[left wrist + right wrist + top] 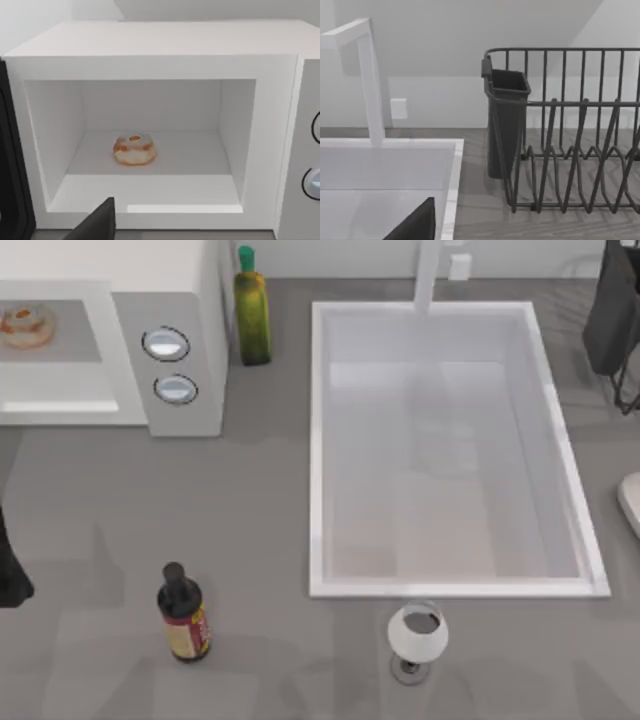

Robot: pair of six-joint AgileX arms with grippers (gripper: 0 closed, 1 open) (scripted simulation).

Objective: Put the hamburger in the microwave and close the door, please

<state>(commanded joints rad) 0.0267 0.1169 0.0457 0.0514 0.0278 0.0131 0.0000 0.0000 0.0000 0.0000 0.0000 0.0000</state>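
The grey desk (250,490) holds the microwave (180,340) at its back left corner. The hamburger (134,149) sits inside. Swing the door (12,165) gently, fully shut. I cannot tell how either arm's fingers stand.

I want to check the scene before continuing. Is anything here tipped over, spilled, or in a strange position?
Nothing stands out. The hamburger sits flat on the floor of the open microwave. On the counter, the olive oil bottle, the dark sauce bottle and the wine glass all stand upright, with no spill around them.
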